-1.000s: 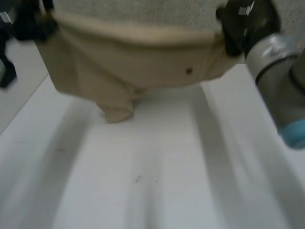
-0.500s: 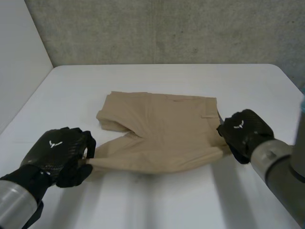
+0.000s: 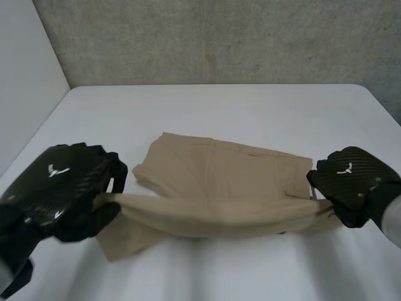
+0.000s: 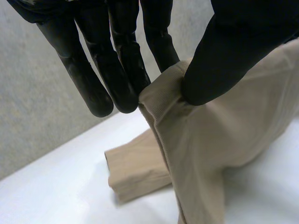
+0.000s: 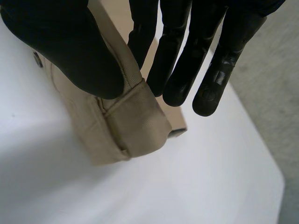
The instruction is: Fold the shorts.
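Left robot hand (image 3: 59, 188) and right robot hand (image 3: 351, 182) each pinch the shorts (image 3: 219, 182), their near edge stretched sideways across the lower frame.

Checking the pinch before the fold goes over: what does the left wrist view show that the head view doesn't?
Left wrist view: the left hand pinching a seamed edge of the shorts between thumb and fingers. Head view: the right hand holding the other end, the edge stretched between both hands. Both: tan shorts partly lying on the white table.

Tan shorts (image 3: 216, 172) on white table (image 3: 250, 113)
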### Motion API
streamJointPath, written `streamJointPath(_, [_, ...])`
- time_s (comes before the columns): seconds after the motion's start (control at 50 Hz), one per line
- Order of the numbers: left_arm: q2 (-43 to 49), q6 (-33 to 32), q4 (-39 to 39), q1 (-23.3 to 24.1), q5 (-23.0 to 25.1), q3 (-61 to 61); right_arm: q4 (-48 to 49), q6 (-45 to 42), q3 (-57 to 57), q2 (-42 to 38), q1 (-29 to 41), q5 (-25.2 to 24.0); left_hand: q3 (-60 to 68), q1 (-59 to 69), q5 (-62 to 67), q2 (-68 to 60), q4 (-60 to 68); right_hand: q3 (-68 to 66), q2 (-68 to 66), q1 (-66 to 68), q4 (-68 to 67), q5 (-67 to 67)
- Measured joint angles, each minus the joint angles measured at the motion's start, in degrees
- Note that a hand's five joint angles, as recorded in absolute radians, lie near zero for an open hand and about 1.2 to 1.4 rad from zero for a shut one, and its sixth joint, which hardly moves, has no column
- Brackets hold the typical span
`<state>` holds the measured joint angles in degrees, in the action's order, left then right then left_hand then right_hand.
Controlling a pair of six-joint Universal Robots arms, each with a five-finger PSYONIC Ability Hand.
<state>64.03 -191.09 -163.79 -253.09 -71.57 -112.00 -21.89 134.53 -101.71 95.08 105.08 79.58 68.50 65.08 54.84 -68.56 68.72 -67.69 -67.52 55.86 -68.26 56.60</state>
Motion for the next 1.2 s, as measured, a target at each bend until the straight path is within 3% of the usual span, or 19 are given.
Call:
streamJointPath(0.08, [6.27, -0.07, -4.23, -0.29, -0.17, 0.90, 2.12, 0.12, 1.34, -4.82, -0.57, 0.29, 0.00, 0.00, 0.00, 0.00, 0.00, 0.00, 0.00, 0.00, 0.00, 0.00])
streamJointPath(0.1, [13.57, -0.09, -8.72, -0.29, -0.46, 3.27, 4.40, 0.48, 3.72, -9.70, -0.78, 1.07, 0.00, 0.00, 0.00, 0.00, 0.00, 0.00, 0.00, 0.00, 0.00, 0.00])
streamJointPath(0.2, [24.99, -0.10, -13.96, 0.03, -1.04, 9.87, 7.18, 2.01, 8.34, -15.90, -0.72, 2.59, 0.01, 0.00, 0.00, -0.06, 0.00, 0.00, 0.00, 0.00, 0.00, 0.00])
streamJointPath(0.36, [51.16, -0.72, -17.27, 2.80, -4.15, 34.36, 13.20, 5.97, 20.49, -28.46, 1.16, 7.46, 0.01, 0.00, 0.00, -0.08, 0.00, 0.00, 0.00, 0.00, 0.00, 0.01])
streamJointPath(0.44, [64.14, -4.07, -17.39, 4.20, -6.34, 48.33, 18.47, 6.24, 26.28, -34.47, 3.58, 10.06, 0.01, 0.00, 0.00, -0.08, 0.00, 0.00, 0.00, 0.00, 0.00, 0.06])
streamJointPath(0.6, [78.74, -12.37, -20.66, 5.79, -8.95, 63.82, 27.39, 3.82, 33.28, -43.79, 5.55, 12.37, 0.01, 0.00, 0.00, -0.08, 0.00, 0.00, 0.00, 0.00, 0.00, 0.14])
streamJointPath(0.76, [84.94, -14.66, -27.12, 6.82, -9.36, 70.05, 32.06, -1.98, 38.43, -51.93, 6.34, 16.76, 0.01, 0.00, 0.00, -0.08, 0.01, 0.00, 0.00, 0.00, 0.00, 0.16])
streamJointPath(1.0, [87.82, -14.33, -34.77, 7.45, -9.24, 72.54, 47.76, -3.27, 38.73, -53.37, 6.62, 18.28, 0.01, 0.00, 0.00, -0.08, 0.01, 0.00, 0.00, 0.00, 0.00, 0.22])
streamJointPath(1.06, [87.66, -14.43, -35.91, 8.03, -9.50, 71.76, 48.03, -2.73, 38.53, -52.90, 6.59, 15.39, -15.28, -17.40, -15.15, 15.36, -15.50, 26.96, 27.32, -27.04, 26.84, -25.28])
streamJointPath(1.08, [87.49, -14.48, -36.30, 8.34, -9.58, 71.23, 47.58, -2.26, 38.39, -52.53, 6.55, 14.30, -34.00, -39.48, -34.15, 35.55, -34.73, 31.60, 31.98, -30.40, 30.36, -28.72])
streamJointPath(1.1, [87.32, -14.51, -36.56, 8.59, -9.63, 70.80, 46.93, -1.59, 38.21, -51.96, 6.49, 13.23, -34.00, -39.48, -34.15, 35.55, -34.73, 41.70, 43.32, -38.74, 41.58, -39.94])
streamJointPath(1.12, [87.05, -14.55, -36.85, 8.87, -9.69, 70.24, 46.27, -0.91, 38.04, -51.36, 6.42, 12.45, -46.98, -50.96, -45.85, 48.30, -48.02, 48.73, 49.74, -42.21, 48.88, -46.85])
streamJointPath(1.2, [83.92, -14.61, -37.78, 10.09, -9.90, 66.46, 43.15, 2.91, 36.72, -47.96, 6.12, 10.44, -56.18, -54.08, -52.11, 56.76, -56.92, 55.44, 55.00, -44.18, 54.91, -52.85])
